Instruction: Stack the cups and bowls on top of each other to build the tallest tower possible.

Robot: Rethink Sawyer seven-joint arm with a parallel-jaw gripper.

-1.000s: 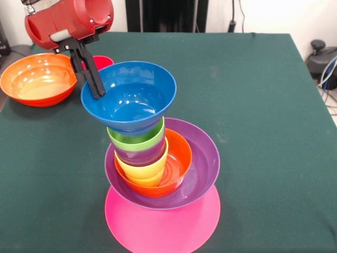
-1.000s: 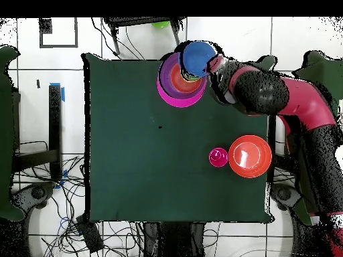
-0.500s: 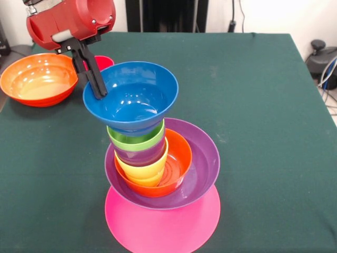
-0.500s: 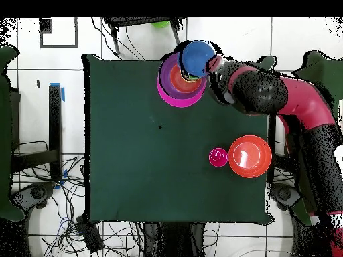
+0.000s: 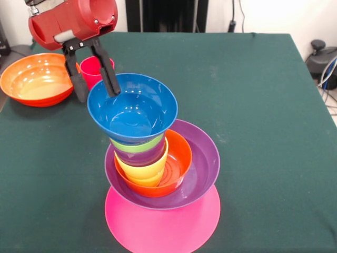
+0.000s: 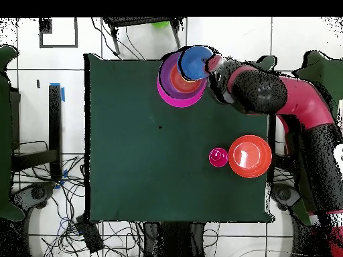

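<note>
The tower stands near the table's front edge on an upturned pink bowl [image 5: 163, 227]. On it rest a purple bowl [image 5: 204, 163] and a small orange bowl [image 5: 180, 157]. Inside those sit a yellow cup [image 5: 141, 170], a purple cup [image 5: 138, 157] and a green cup [image 5: 138, 145]. The blue bowl [image 5: 134, 112] tops the pile, leaning a little to the left. My gripper [image 5: 97, 95] is open, its two fingers astride the blue bowl's left rim. A red cup [image 5: 90, 71] stands behind it, beside the large orange bowl [image 5: 36, 79]. From above, the blue bowl [image 6: 195, 61] covers only part of the pile.
The red arm [image 6: 281, 100] reaches over the table's side in the overhead view. The red cup [image 6: 218, 157] and the large orange bowl [image 6: 250, 156] touch near that same edge. A small green thing [image 6: 161, 25] lies off the table.
The gripper has opened and let go of the blue bowl. The bowl has dropped lower onto the green cup and shifted slightly.
</note>
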